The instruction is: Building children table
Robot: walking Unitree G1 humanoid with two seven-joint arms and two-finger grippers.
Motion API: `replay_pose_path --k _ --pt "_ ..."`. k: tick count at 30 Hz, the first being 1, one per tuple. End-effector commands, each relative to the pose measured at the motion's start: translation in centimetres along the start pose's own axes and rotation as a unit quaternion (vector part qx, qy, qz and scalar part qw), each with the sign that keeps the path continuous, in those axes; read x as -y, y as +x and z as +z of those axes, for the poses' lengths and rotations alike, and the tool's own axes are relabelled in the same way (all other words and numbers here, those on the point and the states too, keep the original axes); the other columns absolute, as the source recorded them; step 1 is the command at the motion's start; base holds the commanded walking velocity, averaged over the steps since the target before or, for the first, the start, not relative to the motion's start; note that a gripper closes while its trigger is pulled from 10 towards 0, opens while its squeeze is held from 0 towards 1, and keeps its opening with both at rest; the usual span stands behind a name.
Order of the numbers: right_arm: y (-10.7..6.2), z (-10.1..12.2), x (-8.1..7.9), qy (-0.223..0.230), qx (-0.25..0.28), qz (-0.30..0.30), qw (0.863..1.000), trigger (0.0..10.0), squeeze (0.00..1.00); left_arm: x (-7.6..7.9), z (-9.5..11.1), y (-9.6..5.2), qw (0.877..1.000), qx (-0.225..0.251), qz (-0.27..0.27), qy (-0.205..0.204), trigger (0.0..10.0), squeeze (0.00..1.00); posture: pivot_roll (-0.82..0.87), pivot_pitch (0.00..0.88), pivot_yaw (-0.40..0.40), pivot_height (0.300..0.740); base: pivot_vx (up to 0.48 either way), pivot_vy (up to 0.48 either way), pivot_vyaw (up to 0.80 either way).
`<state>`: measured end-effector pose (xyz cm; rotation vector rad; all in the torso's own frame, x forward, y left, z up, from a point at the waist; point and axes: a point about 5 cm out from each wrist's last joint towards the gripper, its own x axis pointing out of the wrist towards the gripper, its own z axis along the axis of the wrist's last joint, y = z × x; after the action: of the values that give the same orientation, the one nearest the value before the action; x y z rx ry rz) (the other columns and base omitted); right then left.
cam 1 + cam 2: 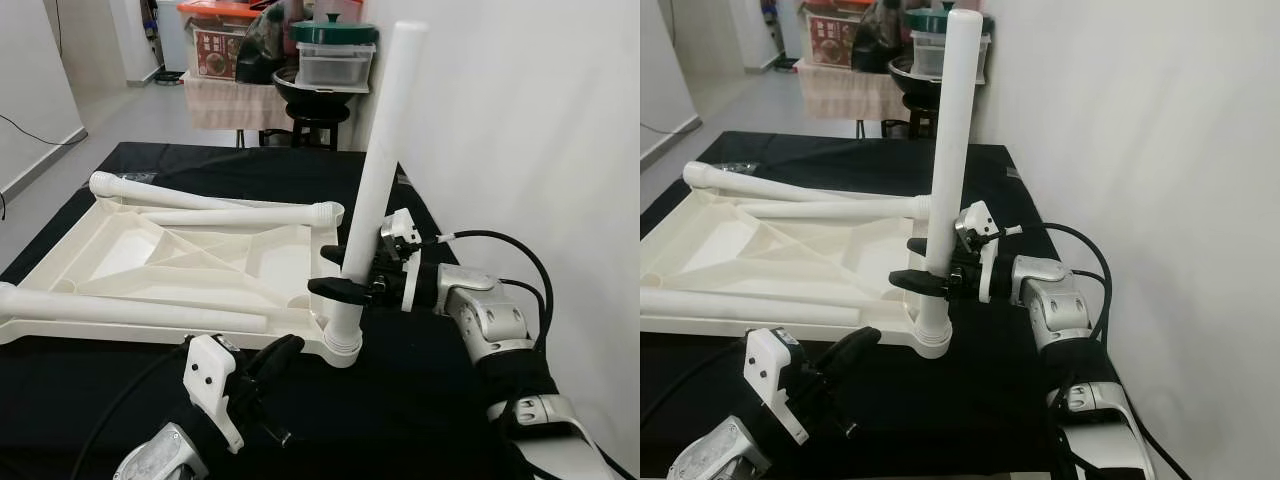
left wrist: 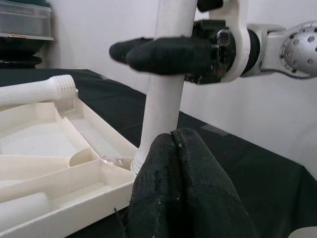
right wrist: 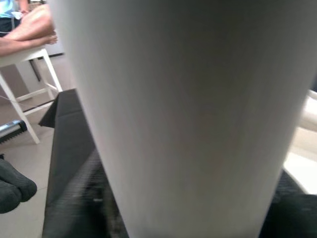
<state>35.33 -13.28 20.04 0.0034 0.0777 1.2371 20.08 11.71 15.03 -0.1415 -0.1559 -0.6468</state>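
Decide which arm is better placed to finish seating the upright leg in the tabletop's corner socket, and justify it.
Right. The right gripper is clamped on the upright leg just above the tabletop corner socket; the left gripper is shut and holds nothing.

Green-lidded clear container (image 1: 335,52), black stool (image 1: 316,120), perhaps an orange-lidded bin (image 1: 217,38), beyond the black cloth (image 1: 240,165)
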Motion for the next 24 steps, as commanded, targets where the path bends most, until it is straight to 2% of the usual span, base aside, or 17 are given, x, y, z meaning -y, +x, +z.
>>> replay_pose_path --k 1,9,10,13,14,15,16,17,18,20,21,23,24 --pt "0.1 0.3 0.0 -0.002 0.003 0.013 1.000 0.0 0.00 0.1 -0.1 -0.1 1.000 0.000 -0.002 -0.009 10.0 0.00 0.05 0.000 -0.109 0.740 0.000 0.000 0.00" --pt "-1.2 -0.7 0.3 -0.004 -0.009 -0.001 1.000 0.0 0.00 0.2 0.0 0.0 1.000 0.003 -0.004 -0.011 10.0 0.00 0.04 0.000 -0.113 0.740 0.000 0.000 0.00" --pt "-1.7 -1.2 0.2 -0.005 -0.014 -0.032 0.999 0.0 0.00 0.3 0.0 0.0 1.000 0.004 -0.004 -0.012 10.0 0.00 0.03 0.000 -0.118 0.740 0.000 0.000 0.00" --pt "-2.1 -1.6 0.2 -0.007 -0.017 -0.051 0.999 0.0 0.00 0.3 0.0 0.0 1.000 0.004 -0.004 -0.012 10.0 0.00 0.03 0.000 -0.119 0.740 0.000 0.000 0.00" --pt "-2.2 -2.4 0.0 -0.011 -0.038 -0.107 0.993 0.0 0.00 0.4 0.0 -0.1 1.000 0.005 -0.004 -0.012 10.0 0.00 0.03 0.000 -0.128 0.740 0.000 0.000 0.00" --pt "-2.2 -2.4 0.0 -0.011 -0.038 -0.107 0.993 0.0 0.00 0.4 0.0 -0.1 1.000 0.005 -0.004 -0.012 10.0 0.00 0.03 0.000 -0.128 0.740 0.000 0.000 0.00" --pt "-0.6 -4.3 -1.8 0.054 -0.028 -0.278 0.959 0.0 0.00 0.3 0.1 -0.3 1.000 0.005 -0.004 -0.012 10.0 0.00 0.02 0.000 -0.135 0.740 0.000 0.000 0.00" --pt "-0.6 -4.3 -1.8 0.054 -0.028 -0.278 0.959 0.0 0.00 0.3 0.1 -0.3 1.000 0.005 -0.004 -0.012 10.0 0.00 0.02 0.000 -0.135 0.740 0.000 0.000 0.00" --pt "0.5 -6.2 -4.3 0.078 -0.029 -0.366 0.927 0.0 0.00 0.2 0.1 -0.4 1.000 0.004 -0.004 -0.012 10.0 0.00 0.02 0.000 -0.109 0.740 0.000 0.000 0.00" --pt "0.5 -6.2 -4.3 0.078 -0.029 -0.366 0.927 0.0 0.00 0.2 0.1 -0.4 1.000 0.004 -0.004 -0.012 10.0 0.00 0.02 0.000 -0.109 0.740 0.000 0.000 0.00" --pt "1.1 -6.1 -5.4 0.081 -0.013 -0.411 0.908 0.0 0.00 0.1 0.0 -0.6 1.000 0.001 -0.004 -0.013 10.0 0.00 0.01 0.000 -0.103 0.740 0.000 0.000 0.00" --pt "1.1 -6.1 -5.4 0.081 -0.013 -0.411 0.908 0.0 0.00 0.1 0.0 -0.6 1.000 0.001 -0.004 -0.013 10.0 0.00 0.01 0.000 -0.103 0.740 0.000 0.000 0.00" --pt "2.0 -5.6 -5.7 0.072 -0.006 -0.405 0.911 0.0 0.00 0.0 0.0 -0.6 1.000 0.000 -0.006 -0.016 10.0 0.00 0.02 0.000 -0.112 0.740 0.000 0.000 0.00"
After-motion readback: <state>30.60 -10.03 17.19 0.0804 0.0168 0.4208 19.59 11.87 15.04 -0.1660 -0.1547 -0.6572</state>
